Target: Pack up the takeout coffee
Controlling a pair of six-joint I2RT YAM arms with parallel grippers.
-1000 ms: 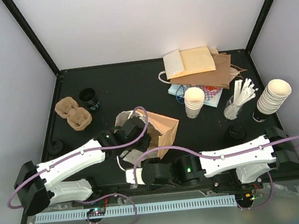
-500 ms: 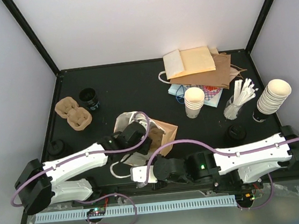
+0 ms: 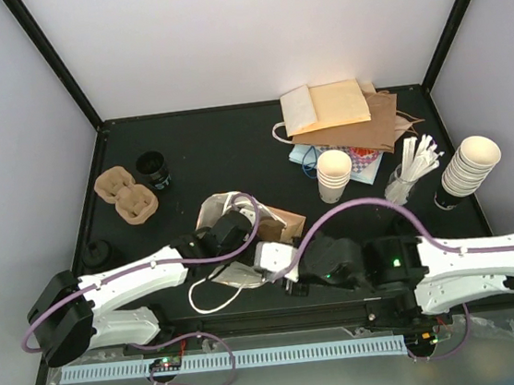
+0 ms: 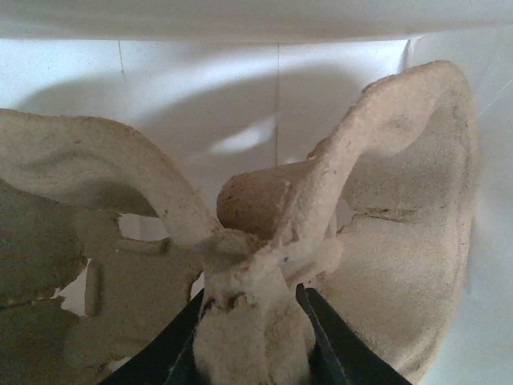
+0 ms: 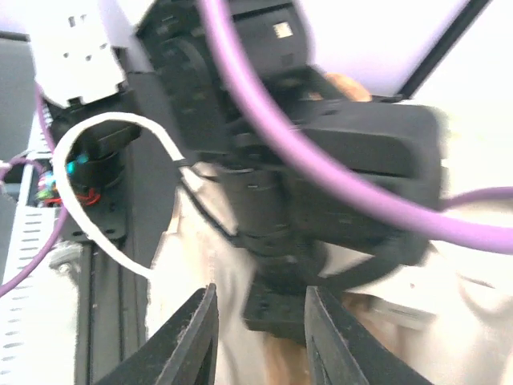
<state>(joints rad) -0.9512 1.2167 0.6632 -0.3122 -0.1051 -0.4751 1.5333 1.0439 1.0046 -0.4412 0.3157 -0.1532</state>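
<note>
The brown paper bag (image 3: pixel 283 219) lies open near the middle of the table, its white lining (image 4: pixel 240 88) filling the left wrist view. My left gripper (image 3: pixel 240 235) reaches into its mouth. It is shut on the centre ridge of a brown pulp cup tray (image 4: pixel 401 241); the black fingers (image 4: pixel 337 345) press both sides of the ridge. My right gripper (image 3: pixel 271 258) is open just right of the bag mouth, with nothing held between its fingers (image 5: pixel 196 337). Behind them shows the left arm's black wrist (image 5: pixel 272 200). The takeout coffee is hidden.
The bag's white handle loop (image 3: pixel 210 298) trails toward the near edge. Pulp trays (image 3: pixel 127 194) and a black-topped cup (image 3: pixel 154 169) sit at far left. Flat bags (image 3: pixel 341 113), cup stacks (image 3: pixel 334 174) (image 3: pixel 469 164), stirrers (image 3: pixel 411 173) and black lids (image 3: pixel 405 227) fill the right.
My right gripper has opened and swung from the near edge up and right to the bag mouth. The bag has sagged lower. The left gripper keeps its hold on the tray.
</note>
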